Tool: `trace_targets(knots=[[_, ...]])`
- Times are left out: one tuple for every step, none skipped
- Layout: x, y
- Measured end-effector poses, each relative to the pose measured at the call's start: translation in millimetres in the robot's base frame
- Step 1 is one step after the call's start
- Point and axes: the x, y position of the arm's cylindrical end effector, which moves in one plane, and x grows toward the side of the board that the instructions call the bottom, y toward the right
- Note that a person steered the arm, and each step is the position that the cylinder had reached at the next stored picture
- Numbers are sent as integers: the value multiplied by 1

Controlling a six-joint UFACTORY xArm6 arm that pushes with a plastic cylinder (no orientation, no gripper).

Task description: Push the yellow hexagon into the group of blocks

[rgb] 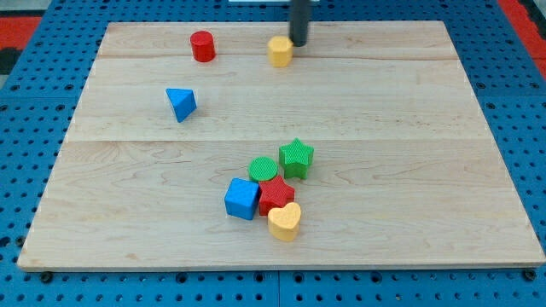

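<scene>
Yellow hexagon (279,51) sits just left of my tip (299,44).

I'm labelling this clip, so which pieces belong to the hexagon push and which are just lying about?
Belongs:
yellow hexagon
my tip, beside its right
group: green star, green cylinder, blue cube, red star, yellow heart

Lying about:
red cylinder
blue triangle

Block count: eight plastic blocks on the pale wooden board (409,196).
Two red: cylinder (202,46), star (275,194). Two green: star (296,158), cylinder (263,168). Two blue: cube (242,199), triangular block (181,104). Two yellow: hexagon (280,51), heart (285,222). Recount: eight.
</scene>
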Motion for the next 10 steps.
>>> trace_targets(knots=[[69,-28],[116,-33],[120,-34],[103,-38],[102,-70],[147,-84],[198,-86],[181,-82],[170,-125],[210,-147]])
